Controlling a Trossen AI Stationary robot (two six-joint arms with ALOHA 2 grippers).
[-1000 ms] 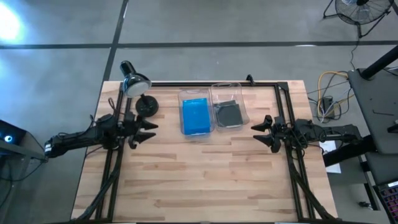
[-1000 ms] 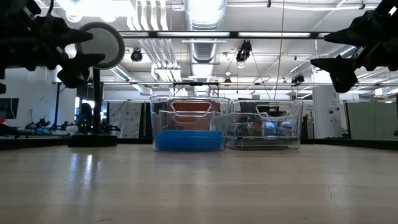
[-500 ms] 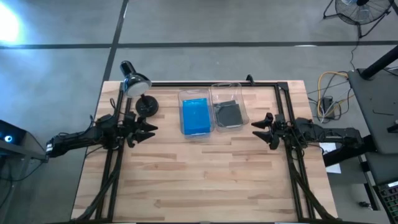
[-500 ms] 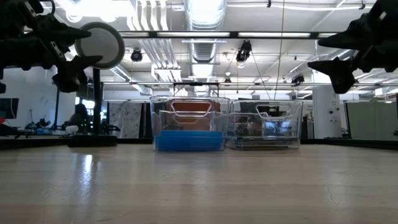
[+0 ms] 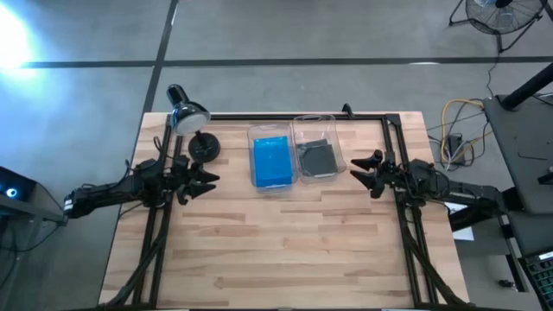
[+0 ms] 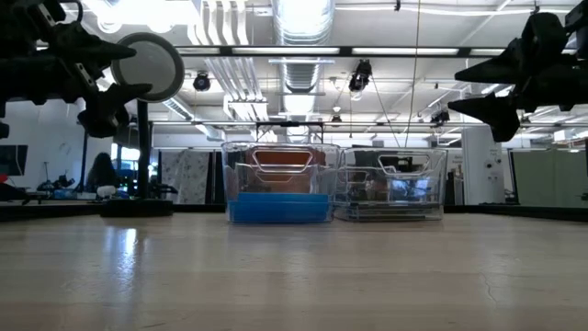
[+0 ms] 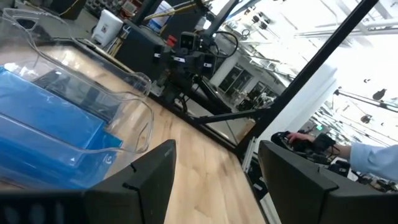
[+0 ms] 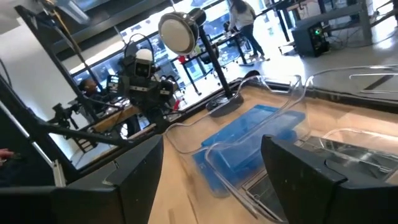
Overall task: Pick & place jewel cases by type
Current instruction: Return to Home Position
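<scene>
The bright blue jewel cases (image 5: 271,161) lie flat in the left clear bin (image 5: 270,138); they also show in the low view (image 6: 278,207) and in both wrist views (image 7: 43,134) (image 8: 249,140). The dark grey jewel cases (image 5: 318,159) lie flat in the right clear bin (image 5: 315,125). My left gripper (image 5: 207,180) hovers open and empty left of the bins, high above the table (image 6: 115,87). My right gripper (image 5: 359,166) hovers open and empty right of the bins, high above the table (image 6: 469,87).
A desk lamp (image 5: 188,117) stands on its round black base (image 5: 205,146) at the far left, close to my left gripper. A black frame (image 5: 285,115) runs along the far edge and down both sides. Bare wood (image 5: 285,242) lies on the near side of the bins.
My right gripper has moved toward the table's far edge and a little toward the bins, turning slightly. My left gripper has only turned slightly. Both stay open.
</scene>
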